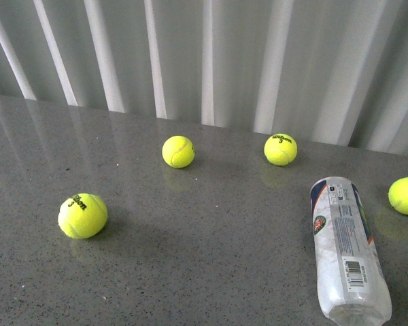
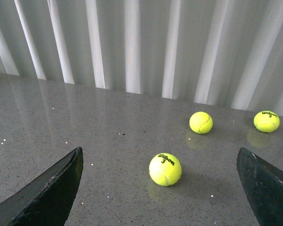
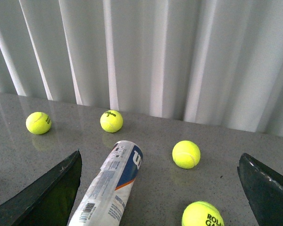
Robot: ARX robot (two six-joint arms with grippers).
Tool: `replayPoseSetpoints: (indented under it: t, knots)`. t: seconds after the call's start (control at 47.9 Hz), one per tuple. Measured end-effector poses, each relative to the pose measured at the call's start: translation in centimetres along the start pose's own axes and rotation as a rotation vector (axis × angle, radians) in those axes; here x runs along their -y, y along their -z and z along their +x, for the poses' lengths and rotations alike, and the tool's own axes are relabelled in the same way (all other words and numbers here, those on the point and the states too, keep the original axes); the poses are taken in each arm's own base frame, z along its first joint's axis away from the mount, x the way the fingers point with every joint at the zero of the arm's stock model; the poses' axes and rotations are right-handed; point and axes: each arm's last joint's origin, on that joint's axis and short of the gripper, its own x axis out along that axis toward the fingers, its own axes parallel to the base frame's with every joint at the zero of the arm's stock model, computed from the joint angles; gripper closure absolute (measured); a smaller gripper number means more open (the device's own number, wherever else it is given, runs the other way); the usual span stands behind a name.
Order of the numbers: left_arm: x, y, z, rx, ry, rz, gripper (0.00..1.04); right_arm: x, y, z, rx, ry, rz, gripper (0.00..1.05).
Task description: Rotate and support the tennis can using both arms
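Lying on grey table (image 1: 190, 272) before white curtain (image 1: 224, 54): tennis can (image 1: 347, 255); left gripper (image 2: 159, 149), right gripper (image 3: 159, 153) spread, empty

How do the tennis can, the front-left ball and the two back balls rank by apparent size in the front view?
1. tennis can, largest.
2. front-left ball, likely helped by nearness to the camera.
3. back-left ball and back-right ball: look alike, unranked.

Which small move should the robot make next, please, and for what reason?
Probably lower the right pincer toward the tennis can. The can lies on its side on the table, untouched, and both pincers are open and empty. The left pincer faces only tennis balls, so the right one seems better placed to start.
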Motion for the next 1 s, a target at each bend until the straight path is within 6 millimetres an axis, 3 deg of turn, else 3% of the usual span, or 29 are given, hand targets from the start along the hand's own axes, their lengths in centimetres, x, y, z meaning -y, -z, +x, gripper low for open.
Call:
replayPoseSetpoints:
  t: [1.002]
  knots:
    - [0.00,0.00,0.00,0.000,0.000,0.000,0.07,0.00,0.00,0.00,0.000,0.000,0.000,0.07]
